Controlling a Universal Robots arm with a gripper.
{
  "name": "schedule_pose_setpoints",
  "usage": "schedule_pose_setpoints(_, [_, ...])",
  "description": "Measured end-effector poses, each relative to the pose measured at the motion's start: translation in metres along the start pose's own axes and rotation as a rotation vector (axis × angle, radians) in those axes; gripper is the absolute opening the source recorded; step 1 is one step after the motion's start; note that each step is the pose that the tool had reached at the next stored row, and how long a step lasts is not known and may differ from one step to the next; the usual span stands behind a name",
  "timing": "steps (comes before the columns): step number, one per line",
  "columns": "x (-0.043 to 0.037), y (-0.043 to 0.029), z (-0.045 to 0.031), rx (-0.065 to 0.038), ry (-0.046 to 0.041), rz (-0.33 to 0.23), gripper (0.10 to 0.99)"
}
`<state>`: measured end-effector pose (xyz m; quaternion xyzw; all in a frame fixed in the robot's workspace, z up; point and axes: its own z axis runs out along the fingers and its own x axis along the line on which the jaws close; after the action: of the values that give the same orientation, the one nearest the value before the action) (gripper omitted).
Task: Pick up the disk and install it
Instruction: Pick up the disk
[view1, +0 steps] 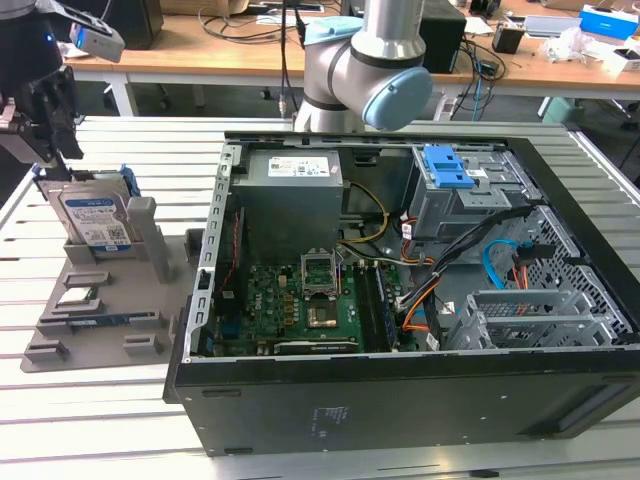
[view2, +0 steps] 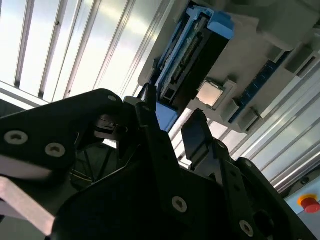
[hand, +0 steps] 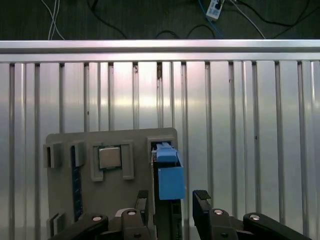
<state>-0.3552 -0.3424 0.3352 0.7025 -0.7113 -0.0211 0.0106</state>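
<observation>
**Open gripper poised over the hard drive in its holder**

In the first wrist view we see the gripper (hand: 171, 196) open. Its two black fingers (hand: 201, 202) stand one on either side of the disk (hand: 169, 172), and a strip of bare table shows between the blue bracket and one finger. We see no contact on either side, so the tool grips nothing.

The exterior view shows the gripper hanging just above the top edge of the disk. The disk is a silver-grey hard drive with a white-and-blue label on its face. It stands upright on its long edge in a slot of a grey plastic holder (view1: 150, 250), at the holder's far corner. The blue bracket is clipped around the drive, and its end sticks up toward the fingers.

A small square silver chip (view1: 76, 297) lies flat in a recess of the same holder, nearer the front edge and well apart from the disk. The holder rests on a slatted aluminium table (view1: 100, 420), close to the table's edge at the exterior view's left.

An open computer case (view1: 400, 410) lies on its side just beside the holder, toward the exterior view's right. Inside it we make out the green motherboard (view1: 300, 300). A grey metal drive cage with a blue plastic latch (view1: 448, 168) sits at the case's far corner. The robot arm (view1: 370, 60) rises behind the case's far edge.
</observation>
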Motion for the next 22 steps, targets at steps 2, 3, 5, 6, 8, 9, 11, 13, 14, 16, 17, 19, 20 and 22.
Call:
schedule_pose_setpoints(2, [-0.0004,-0.0003,0.0051,0.0,0.0008,-0.004,0.482])
schedule_pose_setpoints(3, [-0.0003,-0.0004,0.0068,0.0,0.0019,-0.007,0.482])
schedule_pose_setpoints(5, [-0.0003,-0.0005,0.0117,0.0,0.0039,-0.02,0.482])
schedule_pose_setpoints(6, [-0.0003,-0.0007,0.0156,0.0,0.0053,-0.037,0.482])
schedule_pose_setpoints(8, [-0.0001,-0.0011,0.0239,-0.001,0.0067,-0.054,0.482])
schedule_pose_setpoints(9, [-0.0002,-0.0013,0.0277,-0.001,0.0067,-0.054,0.482])
schedule_pose_setpoints(11, [0.0,-0.0023,0.0356,-0.001,0.0068,-0.054,0.482])
schedule_pose_setpoints(13, [0.0001,-0.003,0.0431,-0.001,0.0068,-0.054,0.482])
schedule_pose_setpoints(14, [0.0001,-0.0032,0.0451,-0.001,0.0071,-0.054,0.482])
schedule_pose_setpoints(16, [0.0002,-0.0032,0.045,-0.001,0.0075,-0.054,0.482])
schedule_pose_setpoints(17, [0.0002,-0.0032,0.0451,-0.001,0.0075,-0.054,0.482])
schedule_pose_setpoints(19, [0.0001,-0.0032,0.0451,-0.001,0.0076,-0.054,0.482])
schedule_pose_setpoints(20, [0.0002,-0.0032,0.0451,-0.001,0.0078,-0.054,0.467])
schedule_pose_setpoints(22, [0.0001,-0.0032,0.0451,-0.001,0.0077,-0.054,0.4])
